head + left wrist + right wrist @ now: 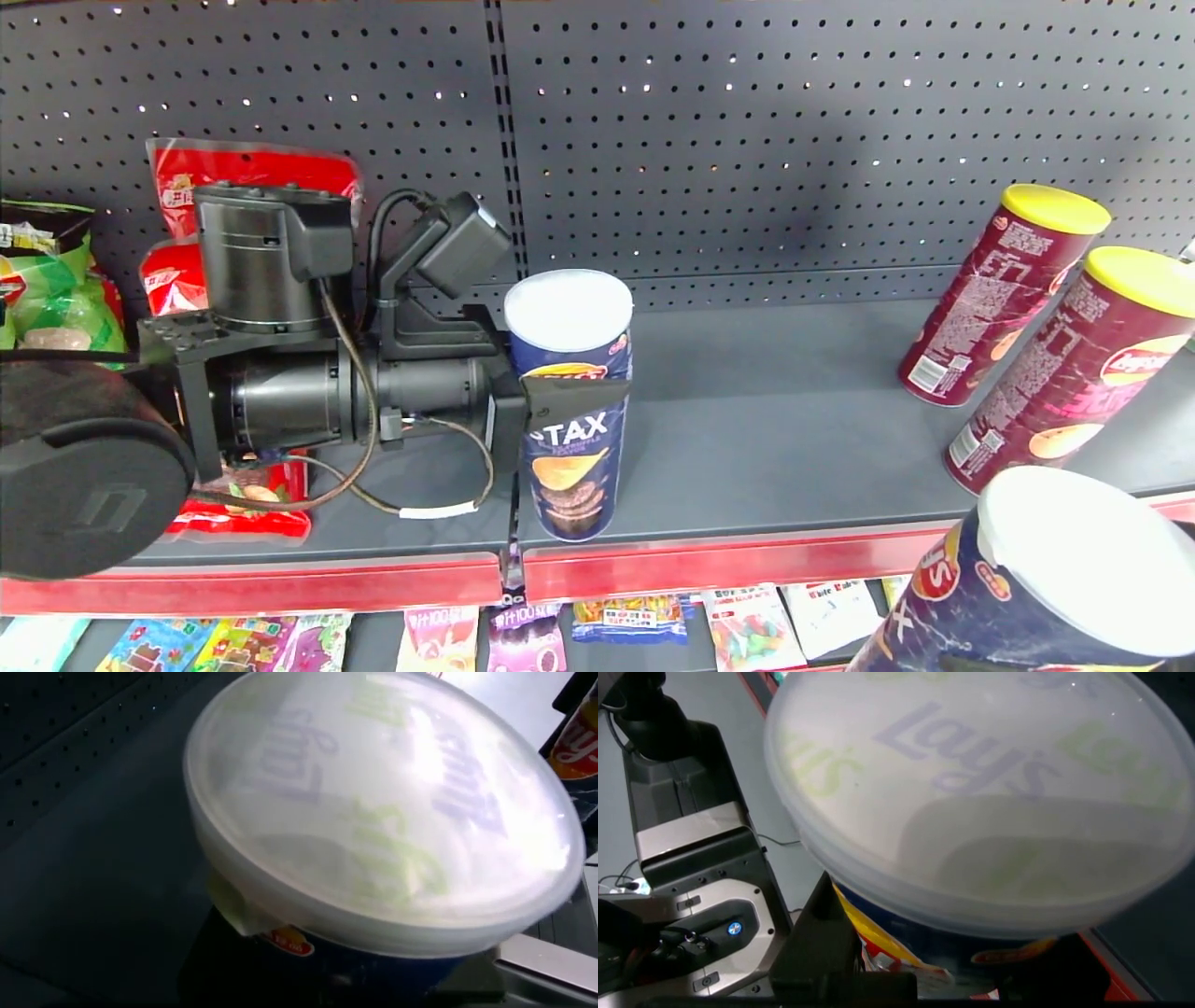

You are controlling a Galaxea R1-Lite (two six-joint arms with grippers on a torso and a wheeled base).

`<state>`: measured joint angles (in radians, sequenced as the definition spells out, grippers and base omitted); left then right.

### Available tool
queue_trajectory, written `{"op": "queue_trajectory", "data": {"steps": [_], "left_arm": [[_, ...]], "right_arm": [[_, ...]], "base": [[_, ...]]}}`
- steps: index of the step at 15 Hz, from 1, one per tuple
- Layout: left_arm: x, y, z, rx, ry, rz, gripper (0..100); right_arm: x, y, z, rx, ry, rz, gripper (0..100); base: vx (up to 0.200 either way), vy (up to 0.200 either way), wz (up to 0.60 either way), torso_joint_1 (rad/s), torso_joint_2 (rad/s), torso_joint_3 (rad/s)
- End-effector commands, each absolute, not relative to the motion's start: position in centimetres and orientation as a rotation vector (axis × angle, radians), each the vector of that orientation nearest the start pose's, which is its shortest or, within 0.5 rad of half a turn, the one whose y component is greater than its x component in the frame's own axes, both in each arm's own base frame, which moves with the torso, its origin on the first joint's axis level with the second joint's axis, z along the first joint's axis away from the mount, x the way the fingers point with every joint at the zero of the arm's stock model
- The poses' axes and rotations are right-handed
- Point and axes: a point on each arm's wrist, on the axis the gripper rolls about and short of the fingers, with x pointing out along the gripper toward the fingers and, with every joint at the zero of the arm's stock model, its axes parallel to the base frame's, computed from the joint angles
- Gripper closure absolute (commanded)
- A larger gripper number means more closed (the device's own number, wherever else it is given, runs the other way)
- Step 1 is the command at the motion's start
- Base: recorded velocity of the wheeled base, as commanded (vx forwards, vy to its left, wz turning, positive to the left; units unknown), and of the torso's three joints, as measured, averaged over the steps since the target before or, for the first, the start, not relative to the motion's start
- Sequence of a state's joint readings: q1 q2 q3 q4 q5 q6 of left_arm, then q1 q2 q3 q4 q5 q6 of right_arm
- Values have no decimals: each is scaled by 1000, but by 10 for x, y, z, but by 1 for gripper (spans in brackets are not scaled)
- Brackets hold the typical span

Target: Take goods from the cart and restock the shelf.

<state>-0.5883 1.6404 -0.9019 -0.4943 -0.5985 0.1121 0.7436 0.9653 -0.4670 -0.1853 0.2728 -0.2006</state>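
Note:
A blue chip can [571, 411] with a white lid stands upright near the front of the grey shelf [766, 420]. My left gripper [569, 399] is shut on its middle, coming in from the left, with one dark finger across the can's front. In the left wrist view the can's lid [383, 812] sits close under the camera. A second blue chip can [1046, 579] with a white lid is at the lower right, in front of the shelf edge. Its lid [990, 784] looms large in the right wrist view, with my right gripper [971, 971] shut around the can body below it.
Two maroon cans with yellow lids [999, 289] [1074, 364] lean at the shelf's right end. Red snack bags [243, 177] and green bags [51, 289] crowd the left. The shelf between the cans is bare. Candy packets [625, 621] lie on the lower shelf, below the red front rail [728, 560].

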Motion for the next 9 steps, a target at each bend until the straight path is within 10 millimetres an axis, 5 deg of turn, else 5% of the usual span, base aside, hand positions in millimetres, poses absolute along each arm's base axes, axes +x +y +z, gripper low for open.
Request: {"op": "queue_trajectory", "data": {"steps": [1, 7, 8, 9], "left_arm": [[237, -174, 213, 97, 197, -1193, 100], [238, -173, 213, 79, 217, -1155, 100], [238, -173, 212, 82, 215, -1154, 0], [238, -173, 213, 82, 213, -1154, 0]], "right_arm": [[81, 83, 198, -258, 216, 1038, 100], [81, 83, 198, -259, 219, 1038, 100], [81, 83, 198, -259, 220, 1038, 100], [82, 84, 198, -259, 220, 1037, 100]], "base": [[0, 0, 0, 0, 0, 0], [0, 0, 0, 0, 0, 0], [0, 0, 0, 0, 0, 0], [0, 0, 0, 0, 0, 0]]}}
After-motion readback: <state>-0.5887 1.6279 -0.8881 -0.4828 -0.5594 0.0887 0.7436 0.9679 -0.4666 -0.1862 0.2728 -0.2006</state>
